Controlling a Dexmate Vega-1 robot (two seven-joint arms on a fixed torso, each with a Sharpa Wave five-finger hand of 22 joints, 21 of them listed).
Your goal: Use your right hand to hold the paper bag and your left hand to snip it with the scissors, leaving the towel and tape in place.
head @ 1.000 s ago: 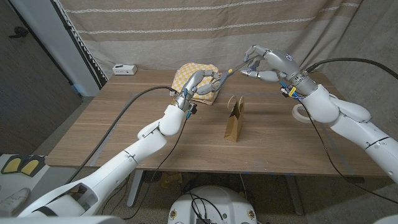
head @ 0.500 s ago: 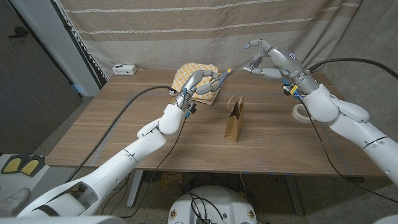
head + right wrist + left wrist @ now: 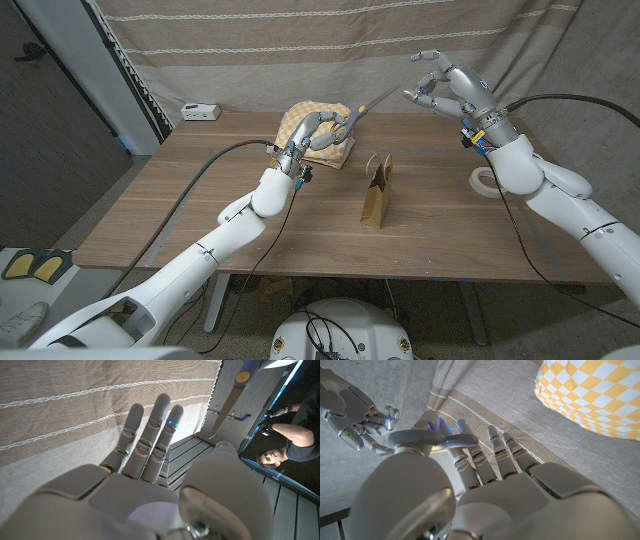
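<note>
Head view: left hand (image 3: 322,131) upper centre, gripping scissors (image 3: 357,110) by the handles; long axis diagonal, blades pointing up-right toward right hand (image 3: 445,88). Right hand raised upper right, fingers spread, holding nothing, tips just beside the blade end. Paper bag (image 3: 377,192) upright mid-frame, below both hands. Checkered towel (image 3: 300,120) behind left hand. Tape (image 3: 486,181) at right.

Left wrist view: left hand (image 3: 485,485) around grey handle loop, probably scissors (image 3: 427,438).

Right wrist view: right hand (image 3: 145,470) with fingers extended; blade (image 3: 232,395) upper right.

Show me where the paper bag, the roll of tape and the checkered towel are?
paper bag (image 3: 376,196): head view, its brown front face.
roll of tape (image 3: 484,181): head view, its white ring.
checkered towel (image 3: 296,122): head view, its left top.
</note>
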